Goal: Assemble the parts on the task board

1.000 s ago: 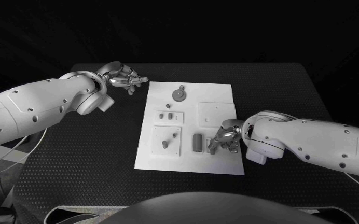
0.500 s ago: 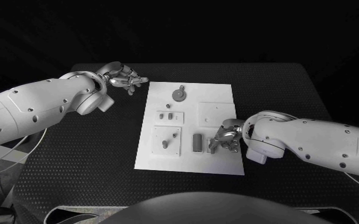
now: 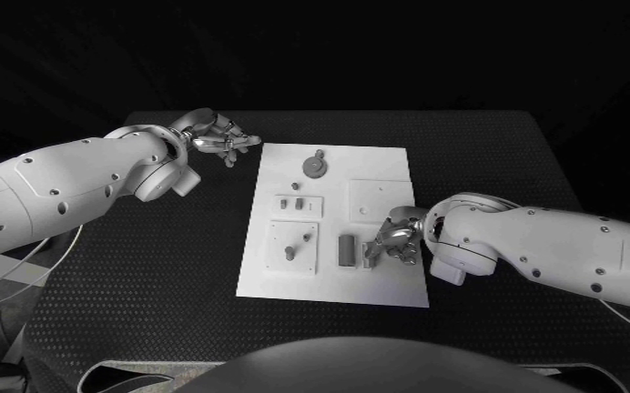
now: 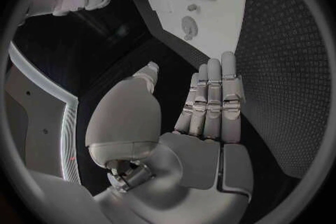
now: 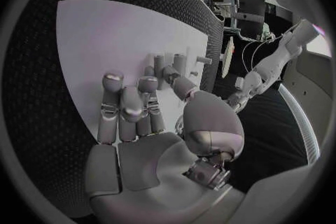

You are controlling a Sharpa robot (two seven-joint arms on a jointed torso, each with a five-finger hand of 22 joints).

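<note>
Two bulky white arms w/ smooth rounded shells, dotted w/ small dark screw holes. Left hand (image 3: pixel 217 142) and right hand (image 3: pixel 395 242) are silver metal w/ segmented fingers.

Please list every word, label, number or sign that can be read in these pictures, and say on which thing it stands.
None can be read. The task board, its grey parts, the black table and both arms carry no legible text in any view.
</note>
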